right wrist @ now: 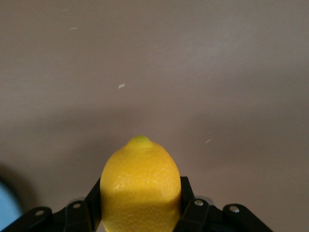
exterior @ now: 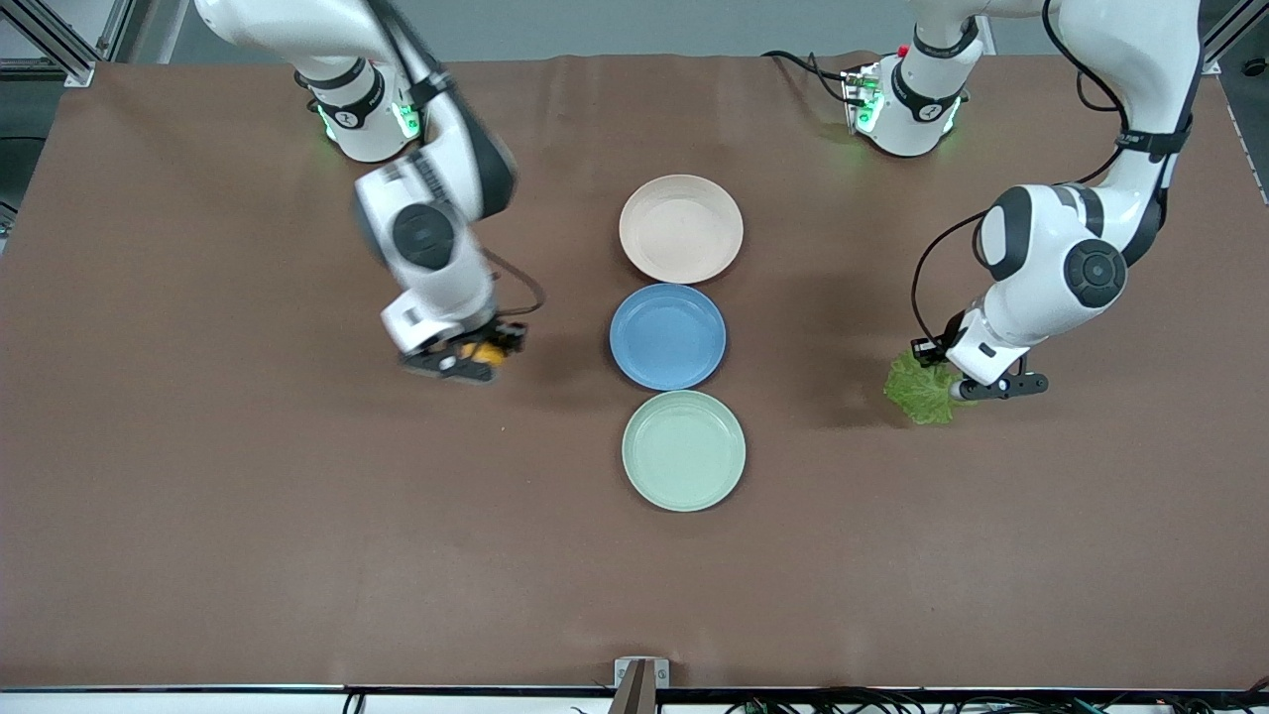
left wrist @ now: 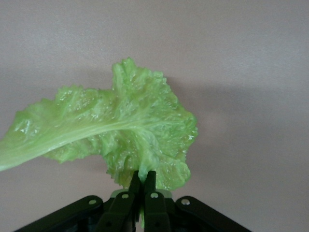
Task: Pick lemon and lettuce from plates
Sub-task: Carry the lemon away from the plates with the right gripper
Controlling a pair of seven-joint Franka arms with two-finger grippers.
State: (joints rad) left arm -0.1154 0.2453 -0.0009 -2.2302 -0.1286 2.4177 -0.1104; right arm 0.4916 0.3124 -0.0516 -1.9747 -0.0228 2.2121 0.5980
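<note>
My right gripper (exterior: 483,349) is shut on the yellow lemon (exterior: 486,352) over bare table toward the right arm's end, beside the blue plate. The lemon (right wrist: 140,188) fills the space between the fingers (right wrist: 186,195) in the right wrist view. My left gripper (exterior: 950,389) is shut on the crinkled green lettuce (exterior: 920,389) low over the table toward the left arm's end. The leaf (left wrist: 116,130) is pinched at its edge by the fingertips (left wrist: 135,182) in the left wrist view. The beige-pink plate (exterior: 681,228) and the mint green plate (exterior: 683,450) hold nothing.
A blue plate (exterior: 667,336) lies between the two other plates in a line down the middle of the brown table (exterior: 248,516). It holds nothing.
</note>
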